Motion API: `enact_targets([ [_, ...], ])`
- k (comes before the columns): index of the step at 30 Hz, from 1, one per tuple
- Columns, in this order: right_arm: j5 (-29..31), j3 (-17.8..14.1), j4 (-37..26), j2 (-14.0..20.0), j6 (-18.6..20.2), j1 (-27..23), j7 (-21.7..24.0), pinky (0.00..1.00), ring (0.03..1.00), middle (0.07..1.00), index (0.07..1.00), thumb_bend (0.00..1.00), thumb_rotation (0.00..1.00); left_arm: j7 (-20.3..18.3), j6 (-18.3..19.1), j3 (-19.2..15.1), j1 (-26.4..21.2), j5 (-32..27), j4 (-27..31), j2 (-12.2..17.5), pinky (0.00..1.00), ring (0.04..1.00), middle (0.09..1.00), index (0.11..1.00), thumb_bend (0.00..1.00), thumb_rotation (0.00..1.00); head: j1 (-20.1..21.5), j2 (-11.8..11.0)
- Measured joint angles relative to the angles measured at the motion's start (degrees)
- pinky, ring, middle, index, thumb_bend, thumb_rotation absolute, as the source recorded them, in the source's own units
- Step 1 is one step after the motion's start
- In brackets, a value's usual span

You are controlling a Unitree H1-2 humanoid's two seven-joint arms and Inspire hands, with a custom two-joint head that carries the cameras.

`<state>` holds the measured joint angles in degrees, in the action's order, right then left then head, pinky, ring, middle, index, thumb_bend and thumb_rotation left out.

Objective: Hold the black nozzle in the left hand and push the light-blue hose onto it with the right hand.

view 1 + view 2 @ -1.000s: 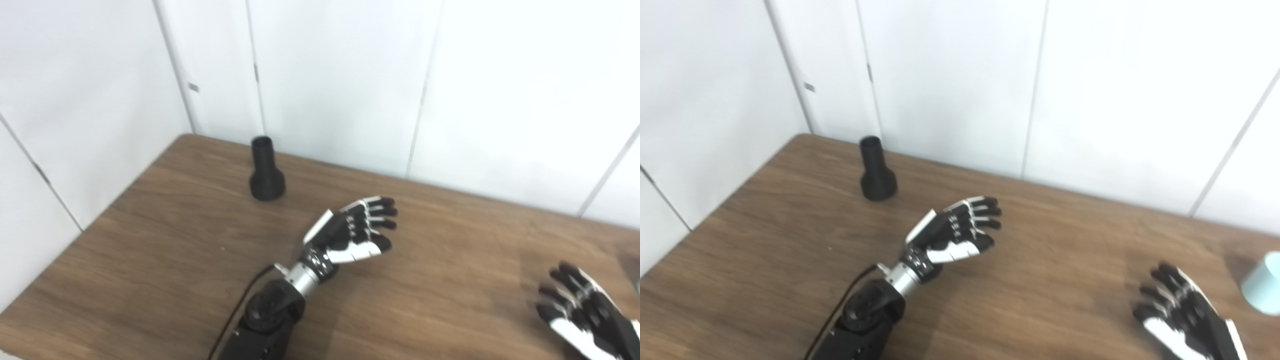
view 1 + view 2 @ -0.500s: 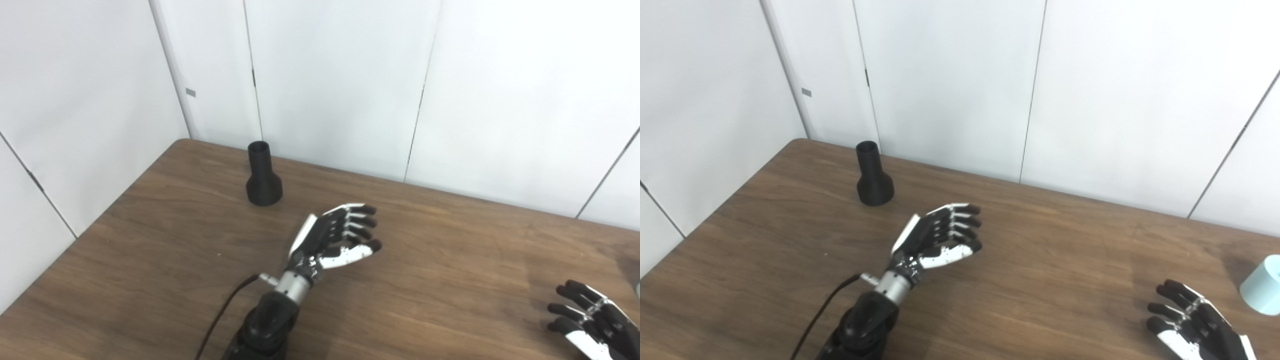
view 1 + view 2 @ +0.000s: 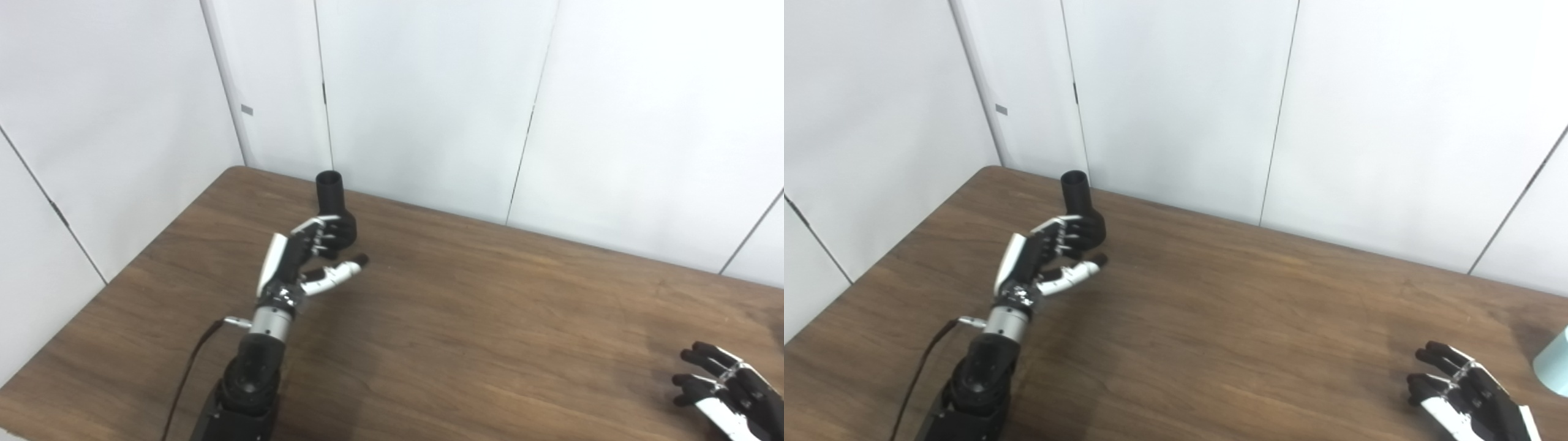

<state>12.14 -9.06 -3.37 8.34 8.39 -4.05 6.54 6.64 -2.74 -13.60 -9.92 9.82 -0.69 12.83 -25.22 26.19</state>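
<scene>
Left hand (image 3: 303,260) has swung toward the table's (image 3: 490,318) far-left corner, fingers spread, just before the upright black nozzle (image 3: 331,196); contact unclear. Right hand (image 3: 1464,392) open near the right edge beside the light-blue hose (image 3: 1557,362).

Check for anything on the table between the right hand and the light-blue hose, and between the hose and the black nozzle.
Nothing visible blocks either path. The right hand is open, with bare table between it and the hose at the right edge. Only bare wood runs across to the nozzle, where the left hand is reaching it.
</scene>
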Motion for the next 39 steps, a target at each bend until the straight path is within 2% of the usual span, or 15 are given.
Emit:
enact_targets([
  [3,-0.1,-0.01,0.08,0.01,-0.14,0.0,0.04,0.38,0.536,0.668,0.641,1.0,0.31,3.68,-0.01,-1.84,-0.98,1.4,-0.02,0.01,0.56,0.662,0.708,0.709,0.71,0.15,0.0,0.0],
  [7,-0.44,0.06,0.14,0.02,-0.39,0.0,0.03,0.38,0.53,0.664,0.636,1.0,0.31,8.08,-0.52,-2.85,-2.5,2.71,-0.27,0.0,0.53,0.613,0.66,0.673,0.7,0.05,0.0,0.09],
  [9,-0.52,0.1,0.2,0.02,-0.55,0.0,0.03,0.37,0.53,0.664,0.636,1.0,0.31,9.24,-0.94,-2.85,-3.21,3.09,-0.52,-0.02,0.53,0.606,0.656,0.673,0.68,0.04,0.09,0.17],
  [12,-0.79,0.1,0.2,0.02,-0.56,0.0,-0.04,0.37,0.523,0.659,0.633,1.0,0.32,11.46,-0.95,-2.75,-4.24,5.13,-0.88,-0.09,0.58,0.637,0.682,0.687,0.65,0.03,0.17,0.18],
  [14,-1.09,0.1,0.2,0.02,-0.57,0.0,-0.04,0.36,0.513,0.655,0.629,1.0,0.33,13.51,-0.96,-2.62,-5.12,7.2,-1.55,-0.08,0.61,0.676,0.717,0.703,0.66,0.07,0.26,0.18],
  [16,-1.19,0.09,0.2,0.02,-0.59,0.0,-0.03,0.35,0.505,0.65,0.624,1.0,0.32,15.0,-0.94,-2.28,-5.68,9.16,-2.22,-0.03,0.76,0.796,0.811,0.765,0.7,0.15,0.26,0.18],
  [17,-1.18,0.05,0.2,0.02,-0.6,0.0,-0.03,0.35,0.502,0.65,0.623,1.0,0.32,15.38,-0.65,-2.05,-5.93,9.79,-2.66,-0.01,0.85,0.873,0.878,0.832,0.73,0.2,0.35,0.18],
  [19,-1.13,0.05,0.21,0.01,-0.61,-0.02,0.01,0.35,0.5,0.651,0.622,1.0,0.32,15.32,0.23,-1.32,-6.28,10.91,-3.33,0.3,0.93,0.937,0.938,0.901,0.76,0.24,0.35,0.18],
  [21,-0.99,0.03,0.21,0.01,-0.6,-0.02,0.02,0.35,0.501,0.646,0.618,1.0,0.32,14.41,1.75,-0.2,-6.45,11.42,-3.4,1.15,0.98,0.984,0.984,0.974,0.88,0.34,0.35,0.18],
  [24,-0.44,0.01,0.21,-0.02,-0.59,-0.02,0.01,0.35,0.497,0.646,0.61,1.0,0.31,10.23,6.31,1.54,-6.88,11.48,-3.56,3.55,0.97,0.999,0.999,0.998,0.95,0.34,0.52,0.18],
  [27,-0.11,-0.06,0.2,-0.02,-0.42,-0.02,-0.05,0.35,0.504,0.655,0.612,1.0,0.3,7.97,9.15,2.32,-7.43,11.25,-3.75,5.07,0.97,1.0,1.0,1.0,0.99,0.36,0.61,0.18],
  [29,0.37,-0.19,0.19,-0.09,-0.25,-0.05,-0.05,0.35,0.504,0.656,0.61,1.0,0.28,6.63,9.98,2.72,-7.92,11.06,-5.01,5.69,0.93,1.0,1.0,1.0,1.0,0.39,0.61,0.18],
  [32,0.43,-0.23,0.17,-0.13,-0.16,-0.07,-0.08,0.34,0.509,0.655,0.612,1.0,0.28,5.83,11.06,3.57,-8.72,10.95,-7.37,6.47,0.92,1.0,1.0,1.0,1.0,0.41,0.96,-0.17],
  [35,0.88,-0.37,0.1,-0.15,0.12,-0.1,-0.07,0.35,0.514,0.659,0.606,1.0,0.28,5.61,11.09,4.06,-9.47,10.95,-9.08,7.1,0.99,1.0,1.0,1.0,1.0,0.43,0.97,-0.18],
  [39,1.1,-0.37,0.07,-0.15,0.16,-0.09,0.0,0.36,0.517,0.658,0.599,0.99,0.22,5.41,11.07,4.57,-10.25,10.85,-11.35,7.87,1.0,1.0,1.0,1.0,1.0,0.43,1.05,-0.26],
])
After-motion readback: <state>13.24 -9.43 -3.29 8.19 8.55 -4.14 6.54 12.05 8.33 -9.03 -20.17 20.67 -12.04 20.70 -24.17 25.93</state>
